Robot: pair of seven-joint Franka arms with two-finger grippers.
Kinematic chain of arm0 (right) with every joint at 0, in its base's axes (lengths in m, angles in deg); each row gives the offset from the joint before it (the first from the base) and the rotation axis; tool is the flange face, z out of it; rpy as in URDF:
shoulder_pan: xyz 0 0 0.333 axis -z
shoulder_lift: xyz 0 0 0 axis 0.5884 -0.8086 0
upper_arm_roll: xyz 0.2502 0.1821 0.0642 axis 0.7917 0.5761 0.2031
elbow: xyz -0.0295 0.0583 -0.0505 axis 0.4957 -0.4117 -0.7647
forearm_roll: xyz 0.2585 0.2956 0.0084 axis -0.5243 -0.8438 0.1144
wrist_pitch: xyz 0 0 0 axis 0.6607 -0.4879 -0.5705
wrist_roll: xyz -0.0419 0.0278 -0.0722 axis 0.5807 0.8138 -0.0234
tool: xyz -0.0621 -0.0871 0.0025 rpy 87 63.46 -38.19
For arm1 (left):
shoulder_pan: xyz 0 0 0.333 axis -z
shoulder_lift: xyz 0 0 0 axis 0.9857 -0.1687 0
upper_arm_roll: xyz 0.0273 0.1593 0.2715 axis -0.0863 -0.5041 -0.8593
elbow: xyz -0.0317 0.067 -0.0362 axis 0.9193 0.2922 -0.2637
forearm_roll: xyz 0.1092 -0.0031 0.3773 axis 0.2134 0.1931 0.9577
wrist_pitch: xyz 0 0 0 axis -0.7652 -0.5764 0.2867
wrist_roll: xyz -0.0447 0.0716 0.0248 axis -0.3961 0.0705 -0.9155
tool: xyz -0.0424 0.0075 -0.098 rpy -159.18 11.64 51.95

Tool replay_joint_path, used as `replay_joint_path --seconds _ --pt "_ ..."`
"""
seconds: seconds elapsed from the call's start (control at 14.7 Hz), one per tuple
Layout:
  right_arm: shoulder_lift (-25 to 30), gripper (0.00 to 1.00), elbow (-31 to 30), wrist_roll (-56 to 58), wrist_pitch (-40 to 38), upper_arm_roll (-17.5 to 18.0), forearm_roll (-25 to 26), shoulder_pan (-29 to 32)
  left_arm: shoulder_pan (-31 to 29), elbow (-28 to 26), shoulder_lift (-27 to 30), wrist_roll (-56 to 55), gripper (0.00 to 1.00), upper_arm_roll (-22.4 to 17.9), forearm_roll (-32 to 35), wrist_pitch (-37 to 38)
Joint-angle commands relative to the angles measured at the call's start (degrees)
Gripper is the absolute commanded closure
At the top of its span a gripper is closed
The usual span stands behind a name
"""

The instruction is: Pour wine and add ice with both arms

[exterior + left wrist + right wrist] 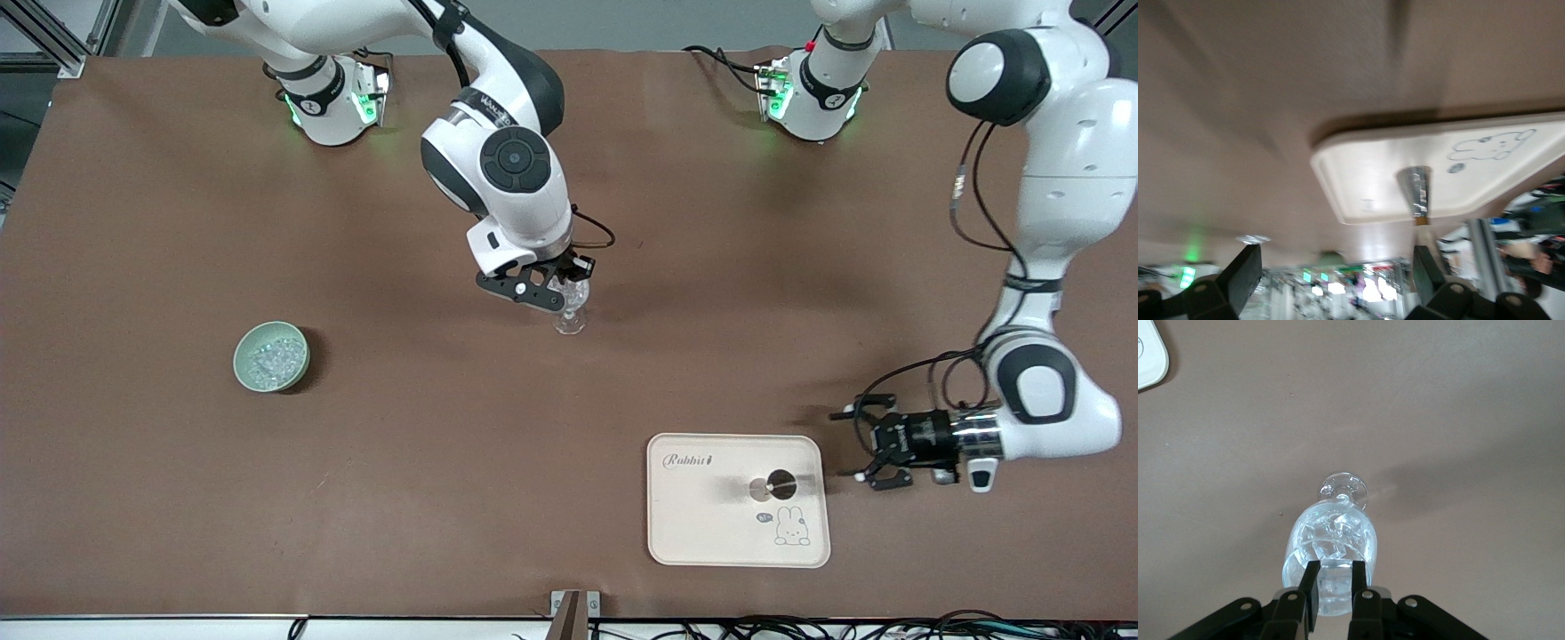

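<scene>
right end effector clenched over rim of stemmed glass mid-table | right wrist view alone shows ice inside glass | more ice in green bowl toward right arm's end | left end effector released beside cream tray | metal jigger upright on tray
</scene>
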Motion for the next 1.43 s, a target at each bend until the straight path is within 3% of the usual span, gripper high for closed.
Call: replay_joint_path --seconds 0.0,0.14,0.34,0.61,0.68,0.75,0.88,1.02,1.15,1.29,1.36 --pt "-0.9 0.8 0.9 -1.4 0.0 0.4 1.1 -0.4 0.8 -1.2 8.3 0.2 0.0 0.4 13.1 5.7" --pt "-0.9 0.72 0.9 -1.4 0.0 0.4 1.0 -0.4 2.1 -1.1 14.6 0.7 0.0 2.3 23.1 9.3" --pt "-0.9 0.42 0.9 -1.4 -0.1 0.4 1.0 -0.4 2.8 -1.1 22.1 4.4 0.0 7.7 35.1 14.5" --pt "-0.6 0.23 1.0 -1.2 -0.2 0.4 1.0 -0.2 2.6 -1.1 30.8 18.7 0.0 9.0 39.1 15.2" --pt "-0.2 0.15 1.9 -1.2 -0.7 0.4 1.0 0.2 2.5 -1.1 32.7 24.0 0.0 9.0 40.5 15.2" --pt "0.3 0.01 3.3 -1.1 -1.5 0.3 1.1 0.7 2.6 -1.2 34.3 28.5 0.0 8.9 42.4 15.2" --pt "3.3 0.0 4.3 -0.9 -4.4 0.6 3.7 4.1 3.2 -1.2 36.9 32.1 0.0 9.3 48.5 15.2" --pt "7.9 0.0 4.1 -0.5 -6.0 2.1 8.1 7.4 3.1 -1.5 40.0 38.1 0.0 10.0 49.3 15.2" --pt "10.9 0.0 4.1 -0.5 -10.0 1.9 11.8 10.6 6.9 -5.2 45.1 42.9 0.0 5.9 48.8 15.2" --pt "13.9 0.0 4.0 -0.2 -14.5 1.9 15.8 13.8 16.4 -10.3 50.9 43.6 0.0 -5.6 44.8 15.3" --pt "15.6 0.0 3.9 1.3 -16.0 2.0 16.1 15.8 18.8 -13.0 53.3 43.9 0.0 -8.7 42.9 15.7"
